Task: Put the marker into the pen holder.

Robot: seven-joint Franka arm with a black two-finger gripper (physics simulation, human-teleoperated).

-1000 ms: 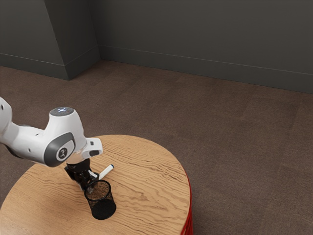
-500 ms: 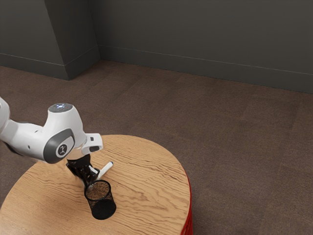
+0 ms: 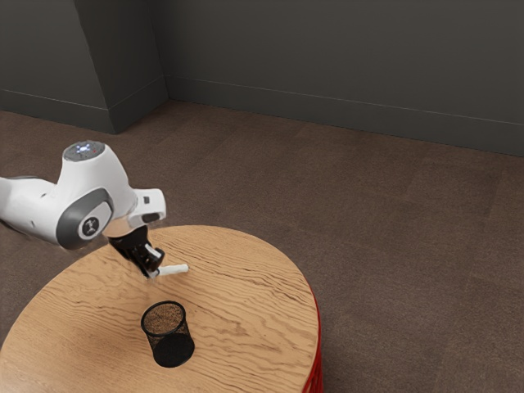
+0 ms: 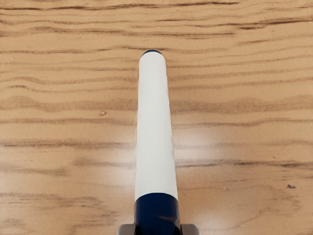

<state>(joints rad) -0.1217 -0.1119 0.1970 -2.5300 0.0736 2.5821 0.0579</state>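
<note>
My gripper (image 3: 153,266) is raised above the table, shut on the marker (image 3: 173,269), whose white barrel sticks out toward the exterior view's right. In the wrist view the marker (image 4: 155,127) shows its white barrel and dark blue end, with the gripper (image 4: 157,229) holding that blue end from both sides. The pen holder (image 3: 169,336), a black mesh cup, stands upright on the table, apart from the gripper and the marker, nearer the exterior view's lower edge.
The round wooden table (image 3: 254,327) has a curved edge toward the exterior view's right, with red (image 3: 316,372) below it. Brown carpet (image 3: 393,246) and dark walls (image 3: 327,57) lie beyond.
My hand has risen and moved away from the pen holder, taking the marker with it. The marker has swung toward level in the exterior view. The pen holder has stayed in place.
</note>
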